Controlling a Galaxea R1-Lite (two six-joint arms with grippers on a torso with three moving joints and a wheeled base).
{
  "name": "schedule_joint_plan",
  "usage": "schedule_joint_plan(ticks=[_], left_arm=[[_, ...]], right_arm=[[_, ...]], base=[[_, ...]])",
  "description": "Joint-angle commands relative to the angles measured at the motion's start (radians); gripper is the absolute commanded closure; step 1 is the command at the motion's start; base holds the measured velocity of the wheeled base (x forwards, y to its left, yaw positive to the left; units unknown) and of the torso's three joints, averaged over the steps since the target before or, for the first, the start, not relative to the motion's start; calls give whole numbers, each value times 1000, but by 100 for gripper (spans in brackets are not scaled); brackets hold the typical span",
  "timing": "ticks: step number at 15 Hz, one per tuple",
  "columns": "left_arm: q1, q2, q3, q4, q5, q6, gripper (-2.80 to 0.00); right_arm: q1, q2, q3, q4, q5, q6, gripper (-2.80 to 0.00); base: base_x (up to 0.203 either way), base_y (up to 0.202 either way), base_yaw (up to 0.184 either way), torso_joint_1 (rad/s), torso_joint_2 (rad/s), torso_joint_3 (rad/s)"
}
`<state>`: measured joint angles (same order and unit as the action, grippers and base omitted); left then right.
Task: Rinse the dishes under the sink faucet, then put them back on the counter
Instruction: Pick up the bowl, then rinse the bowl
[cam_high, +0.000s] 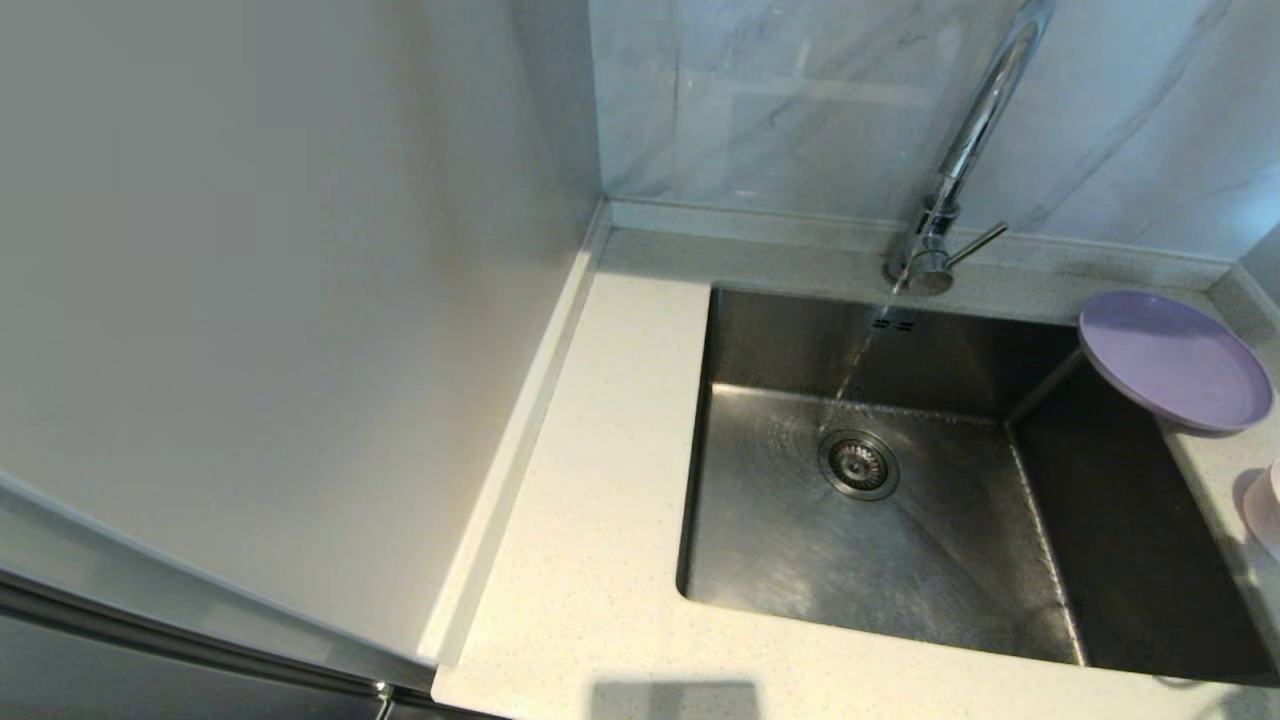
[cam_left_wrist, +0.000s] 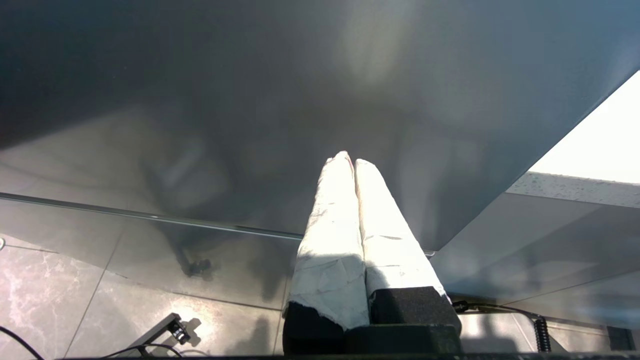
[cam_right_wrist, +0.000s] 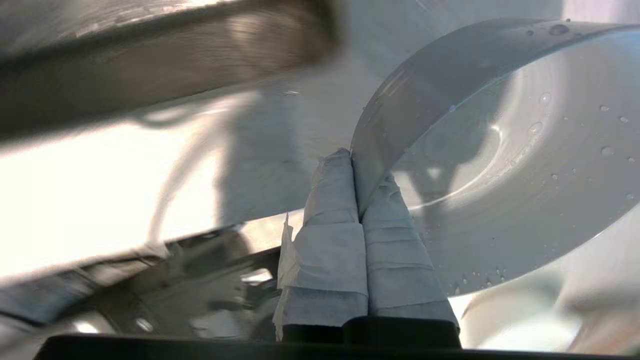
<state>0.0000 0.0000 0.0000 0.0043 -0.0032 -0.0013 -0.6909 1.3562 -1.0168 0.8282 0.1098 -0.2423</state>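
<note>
Right wrist view showed the right end effector (cam_right_wrist: 356, 172) closed tight on the thin rim of the pale bowl (cam_right_wrist: 520, 165), one taped finger (cam_right_wrist: 332, 200) outside the wall and the other inside, droplets beading the bowl's inner surface. Because the grip was a narrow pinch on a wet, smooth edge, the bowl was judged liable to pivot or slip free during any swing, and to knock the bench (cam_high: 590, 560) edge when set down. Only the head view showed the rest: the purple plate (cam_high: 1175, 360) at the sink basin's (cam_high: 800, 540) far right corner, overhanging the basin, where it was judged liable to tip in if nudged; the faucet (cam_high: 965, 150) at the bench's back edge, running a thin stream toward the drain (cam_high: 858, 464); and a sliver of the bowl at the bench's right edge. Left wrist view showed the left end effector (cam_left_wrist: 350, 162) shut, empty, parked beside a cabinet face.
</note>
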Motion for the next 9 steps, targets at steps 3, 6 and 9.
schedule_joint_plan(ticks=[3,6,9], left_arm=[[0,0,0,0,0,0,0],[0,0,0,0,0,0,0],[0,0,0,0,0,0,0]], right_arm=[[27,-45,-192,227,295,-584,0],[218,39,-501,547,397,-692,0],[443,175,-743,675,514,-725,0]], base=[[0,0,0,0,0,0],[0,0,0,0,0,0],[0,0,0,0,0,0]])
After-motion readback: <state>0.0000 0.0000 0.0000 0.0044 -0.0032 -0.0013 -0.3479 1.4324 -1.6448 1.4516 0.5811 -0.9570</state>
